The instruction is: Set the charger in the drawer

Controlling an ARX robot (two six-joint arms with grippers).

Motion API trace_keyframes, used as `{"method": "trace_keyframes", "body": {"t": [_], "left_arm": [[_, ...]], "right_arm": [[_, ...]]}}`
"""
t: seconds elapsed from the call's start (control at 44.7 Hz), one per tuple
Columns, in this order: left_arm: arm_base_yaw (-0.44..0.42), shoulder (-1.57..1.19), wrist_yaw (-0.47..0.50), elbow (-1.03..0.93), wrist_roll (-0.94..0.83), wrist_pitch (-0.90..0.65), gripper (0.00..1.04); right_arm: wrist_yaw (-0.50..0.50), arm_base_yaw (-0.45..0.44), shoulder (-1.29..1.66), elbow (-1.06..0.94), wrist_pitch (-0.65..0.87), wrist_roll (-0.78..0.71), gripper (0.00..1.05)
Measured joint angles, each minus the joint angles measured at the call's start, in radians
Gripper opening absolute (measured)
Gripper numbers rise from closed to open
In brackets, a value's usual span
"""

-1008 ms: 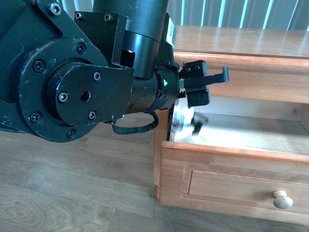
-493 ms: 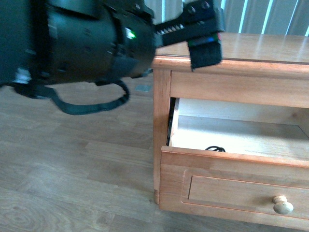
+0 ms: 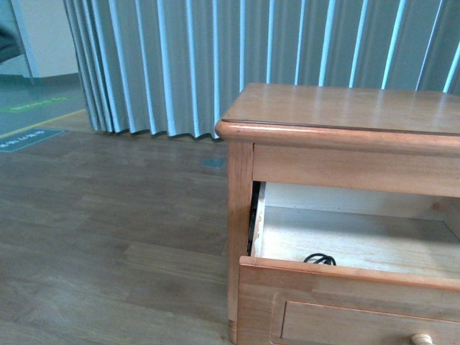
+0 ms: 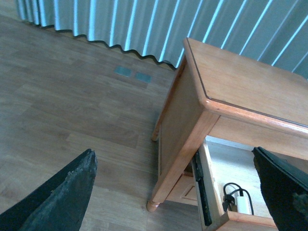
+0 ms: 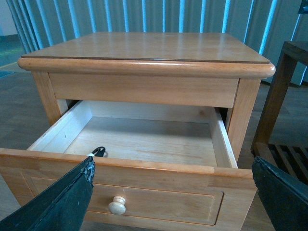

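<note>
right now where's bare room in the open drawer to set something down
The drawer floor is bare along the back wall and the right side wall. The front left corner is crowded by the charger and its cable. The cabinet top is bare.

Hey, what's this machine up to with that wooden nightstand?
A two-armed robot is putting a charger into the drawer of the nightstand. The white charger, with its black cable, lies inside the open drawer near a front corner. The left end effector and the right end effector are open, hold nothing, and sit back from the nightstand.
</note>
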State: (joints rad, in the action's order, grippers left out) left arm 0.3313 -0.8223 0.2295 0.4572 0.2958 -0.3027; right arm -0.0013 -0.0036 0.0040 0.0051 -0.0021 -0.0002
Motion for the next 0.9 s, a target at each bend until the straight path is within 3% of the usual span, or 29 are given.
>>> {"method": "trace_keyframes", "body": {"t": [0.112,0.314,0.47,0.829,0.896], "left_arm": [[-0.043,0.140,0.024,-0.060,0.053,0.061,0.99],[-0.045,0.149,0.021,-0.063,0.057,0.059,0.98],[-0.106,0.227,-0.013,-0.168,-0.203,-0.002,0.66],[-0.209,0.361,-0.111,-0.308,-0.278,-0.006,0.07],[-0.240,0.386,-0.158,-0.324,-0.280,0.000,0.04]], "right_arm": [[0.000,0.000,0.000,0.000,0.000,0.000,0.96],[0.000,0.000,0.000,0.000,0.000,0.000,0.96],[0.000,0.000,0.000,0.000,0.000,0.000,0.96],[0.000,0.000,0.000,0.000,0.000,0.000,0.96],[0.000,0.000,0.000,0.000,0.000,0.000,0.96]]}}
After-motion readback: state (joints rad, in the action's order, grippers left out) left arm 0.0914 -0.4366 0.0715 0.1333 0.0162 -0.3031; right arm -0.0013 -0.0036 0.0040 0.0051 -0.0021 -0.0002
